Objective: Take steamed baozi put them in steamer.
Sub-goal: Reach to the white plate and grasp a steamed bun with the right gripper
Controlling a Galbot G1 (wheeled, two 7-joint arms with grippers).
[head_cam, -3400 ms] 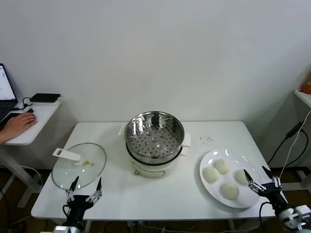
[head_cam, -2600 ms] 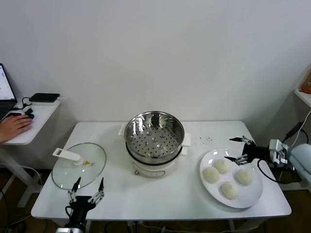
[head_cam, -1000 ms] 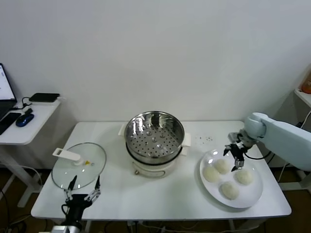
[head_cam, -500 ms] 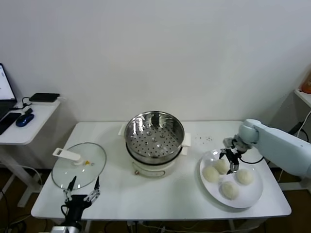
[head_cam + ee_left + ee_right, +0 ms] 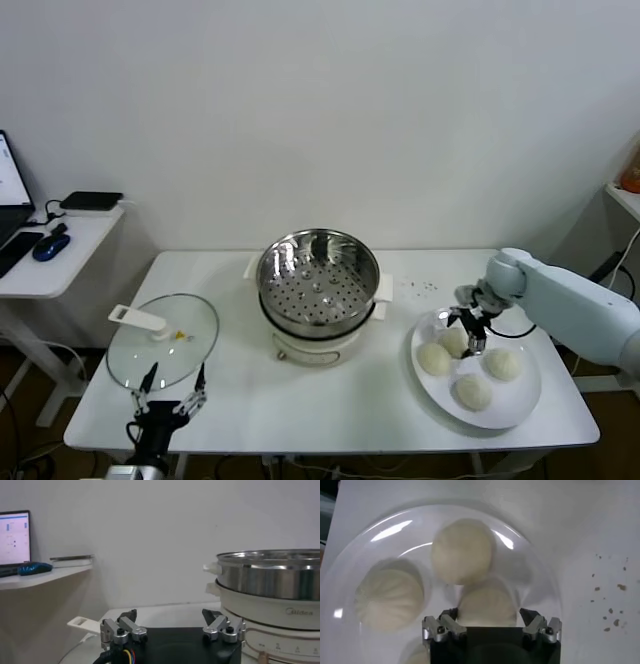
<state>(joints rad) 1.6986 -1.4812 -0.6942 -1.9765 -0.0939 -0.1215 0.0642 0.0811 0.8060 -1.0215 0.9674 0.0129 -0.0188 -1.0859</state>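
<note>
From the head camera we see our right gripper point(image 5: 466, 331) hanging over the white plate point(image 5: 520, 405), fingers spread, right above one of the four steamed baozi point(image 5: 455, 341) — the bun at the plate's far side. Another bun lies just beside the gripper toward the steamer, and two more lie nearer the robot on the plate. The steamer point(image 5: 318, 281) stands well apart from this gripper, off to its left at the middle of the table point(image 5: 300, 400), with its perforated tray bare. Our left gripper point(image 5: 170, 398) waits at the near table edge, fingers apart, with the glass lid point(image 5: 162, 340) just beyond it.

In the left wrist view, our left gripper point(image 5: 171, 628) holds nothing, its two fingers wide apart above the tabletop; the steamer point(image 5: 270, 592) rises ahead and to its right, and a laptop point(image 5: 14, 541) sits on a side shelf farther off.

In the right wrist view, our right gripper point(image 5: 491, 626) shows both fingers parted, and one baozi point(image 5: 486, 605) lies between them — whether they touch it we cannot tell. A second bun lies just beyond it, a third to one side, all on the white plate point(image 5: 350, 560).
</note>
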